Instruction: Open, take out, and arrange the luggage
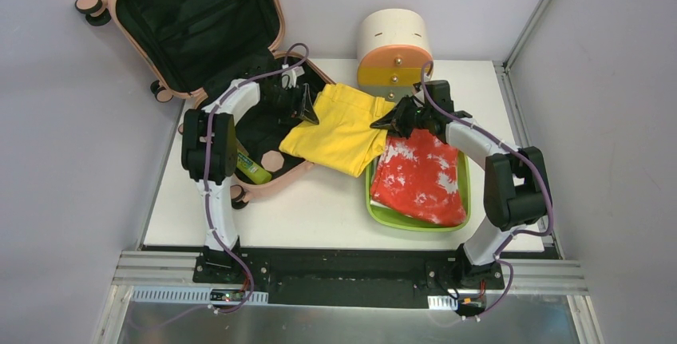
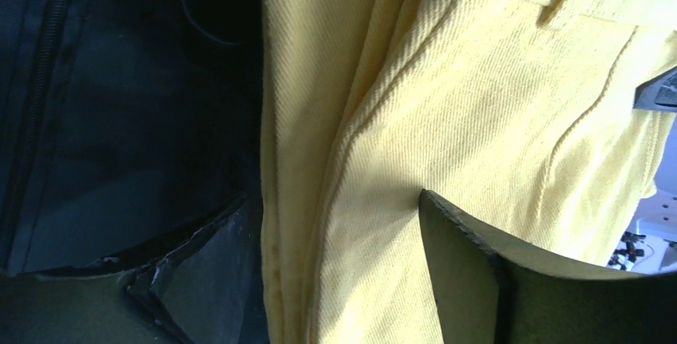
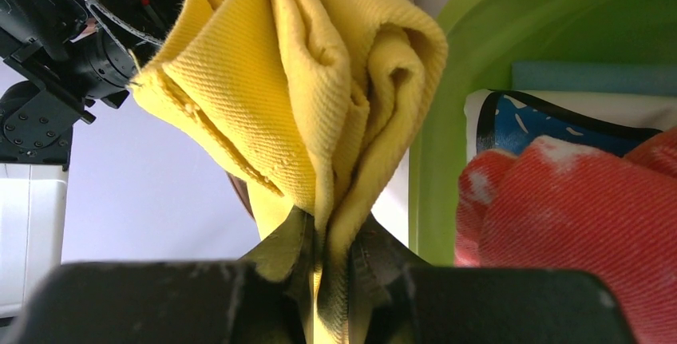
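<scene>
The right hand (image 3: 331,232) is closed tight on a bunched fold of yellow cloth (image 3: 319,81), a pinch that only its own wrist view shows plainly; from above, the hand is a dark shape at the cloth's right corner. That wrist view also shows a blue, white and black item (image 3: 559,120) tucked under a red-and-white cloth (image 1: 419,176) in the green tray (image 1: 415,223), which is barely visible from above. The left hand (image 1: 306,104) stands wide open at the cloth's left edge; its wrist view shows the fabric running between the spread fingers (image 2: 479,272), with black lining to one side. The top view shows the cloth spanning from the luggage (image 1: 291,175) to the tray. The luggage lies open at the tabletop's (image 1: 319,208) far left corner, lid tilted back, a green bottle (image 1: 251,167) inside. A drawer unit (image 1: 391,41) stands at the far edge.
</scene>
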You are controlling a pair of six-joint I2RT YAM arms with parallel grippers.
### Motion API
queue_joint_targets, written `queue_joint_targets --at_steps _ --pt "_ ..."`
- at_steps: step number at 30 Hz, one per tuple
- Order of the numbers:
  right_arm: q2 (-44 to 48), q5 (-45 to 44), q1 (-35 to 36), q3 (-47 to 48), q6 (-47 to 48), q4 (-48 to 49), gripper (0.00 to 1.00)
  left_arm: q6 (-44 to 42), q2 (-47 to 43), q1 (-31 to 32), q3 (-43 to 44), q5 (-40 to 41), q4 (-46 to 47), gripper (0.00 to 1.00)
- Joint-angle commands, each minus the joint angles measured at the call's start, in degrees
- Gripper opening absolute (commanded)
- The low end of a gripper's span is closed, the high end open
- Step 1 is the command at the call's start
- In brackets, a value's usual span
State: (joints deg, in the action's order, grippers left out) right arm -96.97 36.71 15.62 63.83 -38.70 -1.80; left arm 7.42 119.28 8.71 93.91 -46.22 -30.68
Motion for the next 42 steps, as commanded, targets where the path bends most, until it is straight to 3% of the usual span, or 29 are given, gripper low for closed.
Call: queue_joint_targets --at_steps 1,4,10,16,26,27,34,37,42 --pt "0.8 -1.8 -1.5 -0.4 2.1 1.2 0.00 1.9 0.9 0.6 2.8 -5.1 0.4 0.67" --pt "1.3 -1.8 -1.5 -0.3 2.5 0.8 0.00 2.2 -0.2 0.6 2.0 -5.0 0.4 0.51" --pt "2.7 -3.6 -1.4 0.8 3.2 -2.2 0.00 6.0 -4.2 -0.1 1.4 -2.2 0.5 0.02" --pt "3.5 -7.0 0.4 7.2 4.1 -9.8 0.00 8.2 -11.3 1.7 -1.1 4.6 0.5 0.00" --pt "8.4 -14.8 1.6 16.6 4.6 -30.5 0.00 12.2 -22.8 5.4 -8.2 14.1 0.5 0.00" --pt "8.9 -15.3 1.2 16.6 5.5 -31.6 0.00 12.6 -23.5 6.3 -9.0 15.6 0.5 0.01" --pt "2.7 -13.2 -1.0 20.6 14.1 -35.1 0.00 14.0 -23.3 8.0 -11.4 21.1 0.5 0.50" --pt "-1.7 -15.0 -1.9 24.1 17.5 -38.7 0.00 11.7 -23.6 8.0 -10.2 20.8 0.5 0.66" --pt "-5.0 -17.4 -3.0 25.3 20.4 -38.7 0.00 9.4 -22.8 7.6 -8.0 19.3 0.5 0.76"
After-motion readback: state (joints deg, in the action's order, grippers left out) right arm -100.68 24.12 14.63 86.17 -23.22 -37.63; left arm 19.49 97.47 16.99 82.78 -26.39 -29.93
